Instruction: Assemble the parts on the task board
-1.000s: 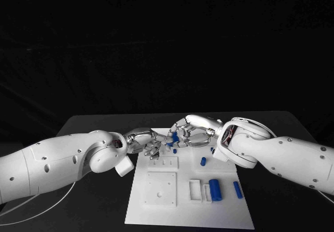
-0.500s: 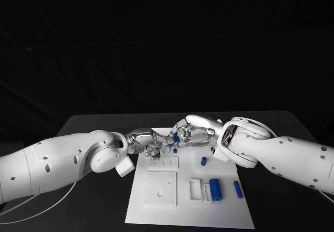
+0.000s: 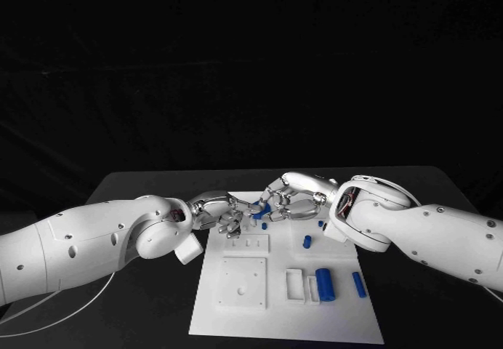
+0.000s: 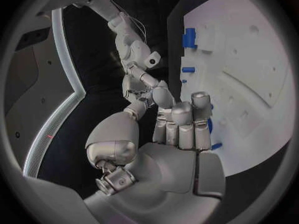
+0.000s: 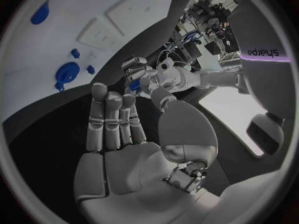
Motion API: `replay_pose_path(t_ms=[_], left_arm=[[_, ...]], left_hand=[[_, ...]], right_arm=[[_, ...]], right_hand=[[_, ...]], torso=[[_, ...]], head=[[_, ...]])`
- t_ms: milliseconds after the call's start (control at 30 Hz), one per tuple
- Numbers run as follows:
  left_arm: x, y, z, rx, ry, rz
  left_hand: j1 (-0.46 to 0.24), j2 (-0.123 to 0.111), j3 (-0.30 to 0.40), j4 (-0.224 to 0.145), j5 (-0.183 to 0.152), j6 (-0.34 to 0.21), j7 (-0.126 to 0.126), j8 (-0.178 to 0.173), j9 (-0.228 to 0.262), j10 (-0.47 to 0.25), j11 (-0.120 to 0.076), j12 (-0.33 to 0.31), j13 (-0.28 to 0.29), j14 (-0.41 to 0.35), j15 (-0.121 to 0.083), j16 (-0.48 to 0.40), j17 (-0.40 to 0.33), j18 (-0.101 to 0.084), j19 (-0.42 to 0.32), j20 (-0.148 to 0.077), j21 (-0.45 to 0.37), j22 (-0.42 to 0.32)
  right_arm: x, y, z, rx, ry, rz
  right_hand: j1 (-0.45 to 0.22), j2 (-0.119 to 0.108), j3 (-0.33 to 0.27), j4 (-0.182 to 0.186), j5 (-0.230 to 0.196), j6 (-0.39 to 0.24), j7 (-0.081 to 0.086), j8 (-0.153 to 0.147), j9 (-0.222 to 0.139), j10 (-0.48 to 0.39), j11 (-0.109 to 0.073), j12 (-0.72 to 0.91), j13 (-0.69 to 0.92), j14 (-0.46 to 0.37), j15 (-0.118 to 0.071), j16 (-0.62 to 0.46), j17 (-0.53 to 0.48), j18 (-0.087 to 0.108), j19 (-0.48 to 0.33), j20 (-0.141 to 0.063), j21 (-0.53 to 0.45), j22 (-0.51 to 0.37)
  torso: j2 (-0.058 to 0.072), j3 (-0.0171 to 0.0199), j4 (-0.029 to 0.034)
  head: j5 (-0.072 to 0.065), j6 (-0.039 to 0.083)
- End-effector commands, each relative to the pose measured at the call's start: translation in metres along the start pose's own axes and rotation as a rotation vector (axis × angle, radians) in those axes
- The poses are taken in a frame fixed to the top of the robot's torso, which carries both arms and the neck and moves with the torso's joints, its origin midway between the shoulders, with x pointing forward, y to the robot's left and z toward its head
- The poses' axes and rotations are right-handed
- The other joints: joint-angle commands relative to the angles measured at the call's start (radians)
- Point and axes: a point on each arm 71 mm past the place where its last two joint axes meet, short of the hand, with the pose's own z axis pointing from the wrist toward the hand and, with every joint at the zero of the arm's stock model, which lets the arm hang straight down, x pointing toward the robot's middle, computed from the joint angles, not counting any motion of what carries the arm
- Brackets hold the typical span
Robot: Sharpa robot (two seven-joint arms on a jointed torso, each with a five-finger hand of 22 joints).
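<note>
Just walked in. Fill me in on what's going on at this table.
Both robot hands meet over the far end of the white task board. The right hand appears to pinch a small blue part at its fingertips, and the left hand sits close against it, though whether it also grips the piece is hard to tell. Other blue parts lie on the board: a large cylinder and a thin rod near the front.

The task board (image 3: 346, 320) is plain white, lying on a black table (image 3: 137, 185). The parts on it are blue: a thick cylinder (image 3: 325, 285), a slim rod (image 3: 358, 285) and a short peg (image 3: 306, 242). Both hands, the left hand (image 3: 220, 214) and the right hand (image 3: 285, 202), are shiny silver on glossy white arms (image 3: 84, 247).
</note>
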Motion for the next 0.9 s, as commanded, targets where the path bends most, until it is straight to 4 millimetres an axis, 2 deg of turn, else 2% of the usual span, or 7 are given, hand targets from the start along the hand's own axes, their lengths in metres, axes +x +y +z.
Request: replay_pose_path(t_ms=[33,900], left_arm=[[-0.0068,-0.0042,-0.0007,0.033,-0.064,-0.021],[-0.0012,-0.0050,0.0015,0.025,-0.032,-0.002]], left_hand=[[0.000,0.005,0.033,-0.024,0.019,0.001,0.006,-0.009,0.002,-0.009,-0.001,-0.014,-0.006,-0.040,-0.037,-0.013,-0.007,-0.015,-0.010,-0.119,-0.007,0.002],[0.018,-0.013,0.048,-0.033,0.016,0.001,0.010,-0.022,0.003,-0.010,0.002,-0.030,-0.014,-0.037,-0.034,-0.028,-0.025,-0.017,-0.012,-0.121,-0.007,0.004]], right_arm=[[0.0080,0.0044,0.0015,-0.023,0.047,-0.005],[0.0095,0.0011,0.0039,0.010,-0.006,-0.013]], right_hand=[[-0.013,-0.001,0.004,0.000,-0.003,0.035,0.024,0.003,-0.003,0.004,-0.006,0.005,0.002,0.001,-0.010,0.005,-0.001,0.007,0.008,-0.003,0.005,0.002],[-0.024,-0.013,0.000,0.001,0.000,0.034,0.024,-0.001,-0.005,0.005,-0.006,0.003,0.004,0.000,-0.013,0.011,-0.004,0.007,0.010,-0.006,0.008,0.002]], torso=[[0.000,0.0000,-0.0003],[0.000,0.0001,-0.0005]], head=[[0.000,0.000],[0.002,-0.001]])
